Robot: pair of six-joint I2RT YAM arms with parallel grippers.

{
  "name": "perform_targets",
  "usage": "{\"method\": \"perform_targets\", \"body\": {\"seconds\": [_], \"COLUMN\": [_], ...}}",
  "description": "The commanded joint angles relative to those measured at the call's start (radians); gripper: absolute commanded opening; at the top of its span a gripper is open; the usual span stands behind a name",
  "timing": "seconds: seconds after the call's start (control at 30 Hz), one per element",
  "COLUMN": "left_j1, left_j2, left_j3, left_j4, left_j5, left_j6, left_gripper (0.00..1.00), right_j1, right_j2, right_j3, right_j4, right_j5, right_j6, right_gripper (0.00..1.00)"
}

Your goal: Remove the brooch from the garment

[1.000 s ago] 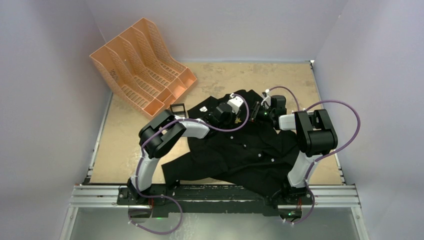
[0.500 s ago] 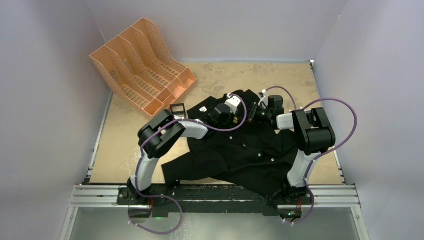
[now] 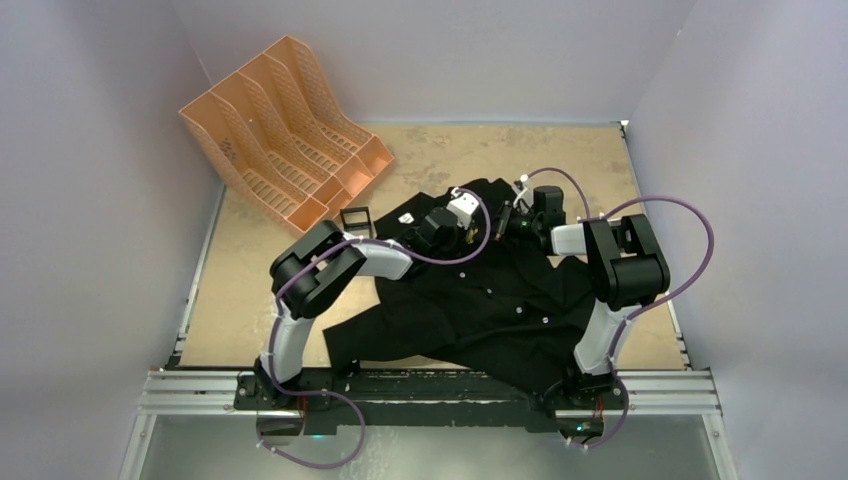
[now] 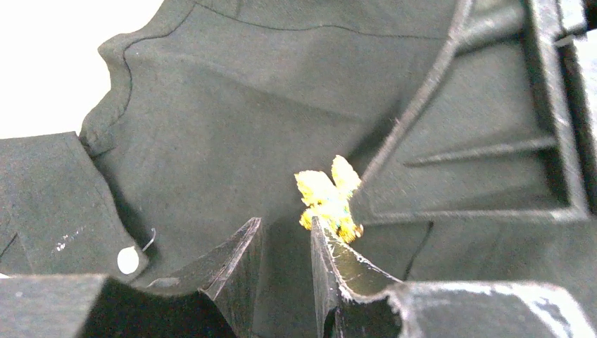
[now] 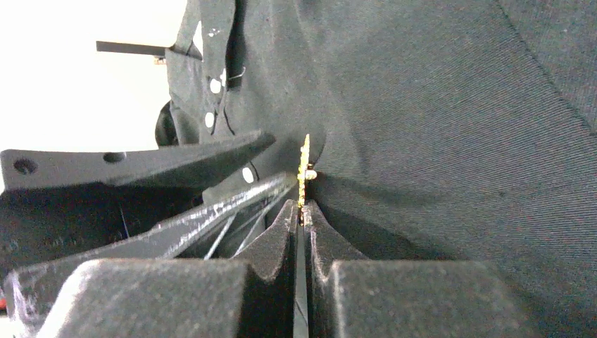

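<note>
a: where is the brooch [image 4: 327,197] now?
b: it sits on the black shirt [image 3: 480,300], on the upper part, between the two grippers. it is gold-yellow and looks like small leaves. the shirt lies on the tan table [image 3: 570,160].
a: how does the right gripper [image 5: 301,211] stand?
b: its fingers are almost together, with only a thin slit between them. the right wrist view shows the brooch edge-on. its lower edge goes into that slit at the tips, so this gripper pinches the brooch.
a: and the left gripper [image 4: 285,229]?
b: it is just beside the brooch. its fingers are a small way apart, and dark cloth shows in the gap. whether it nips the cloth, i cannot tell.
a: anything else?
b: a white button [image 4: 128,260] on the shirt edge, apart from the brooch. an orange file rack [image 3: 280,130] is at the far left of the table, not touching the shirt.
</note>
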Motion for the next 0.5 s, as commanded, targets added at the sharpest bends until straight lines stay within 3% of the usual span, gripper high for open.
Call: {"method": "perform_targets", "body": {"seconds": [0.0, 0.2, 0.47], "left_j1": [-0.002, -0.003, -0.017], "left_j2": [-0.095, -0.139, -0.087], "left_j3": [-0.038, -0.095, -0.094], "left_j4": [0.044, 0.085, 0.180], "left_j5": [0.022, 0.042, 0.084], "left_j6": [0.066, 0.147, 0.216], "left_gripper": [0.31, 0.35, 0.50], "right_j1": [0.006, 0.006, 0.014], "right_j2": [-0.045, -0.043, -0.060], "right_j3": [0.070, 0.122, 0.156], "right_j4": [-0.057, -0.143, -0.232], "right_j5": [0.016, 0.056, 0.077], "right_j6": [-0.006, -0.009, -0.003], "right_gripper": [0.04, 0.03, 0.02]}}
